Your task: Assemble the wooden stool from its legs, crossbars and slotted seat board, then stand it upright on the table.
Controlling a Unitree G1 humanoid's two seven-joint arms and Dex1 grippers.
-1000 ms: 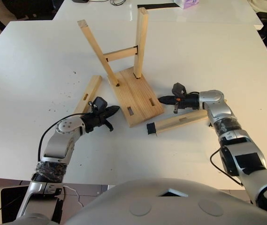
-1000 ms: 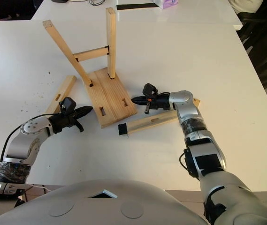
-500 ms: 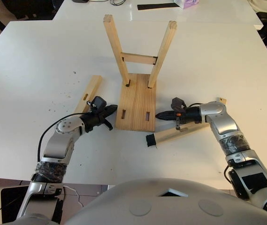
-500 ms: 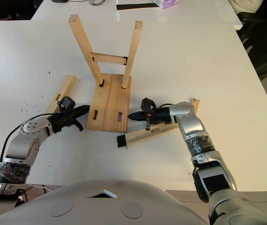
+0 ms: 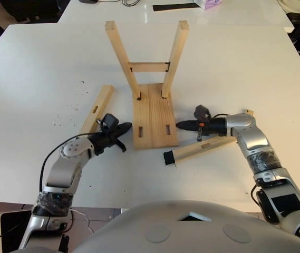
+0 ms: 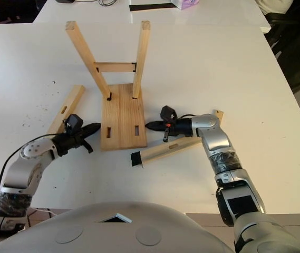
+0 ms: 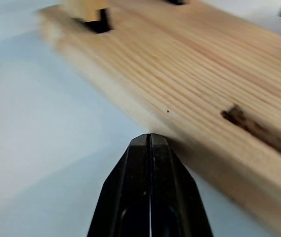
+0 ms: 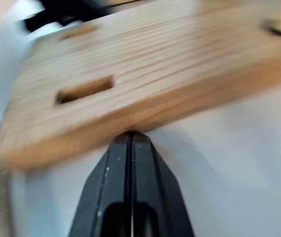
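one board (image 5: 154, 118) held two legs (image 5: 123, 60) (image 5: 174, 59), one crossbar (image 5: 148, 67); two loose legs (image 5: 98, 108) (image 5: 192, 151) at 9 and 4 o'clock; left gripper (image 5: 125, 127), right gripper (image 5: 181, 125) clenched empty, apparently touching it.

No legible text, labels, numbers or signs — nothing readable in any view.
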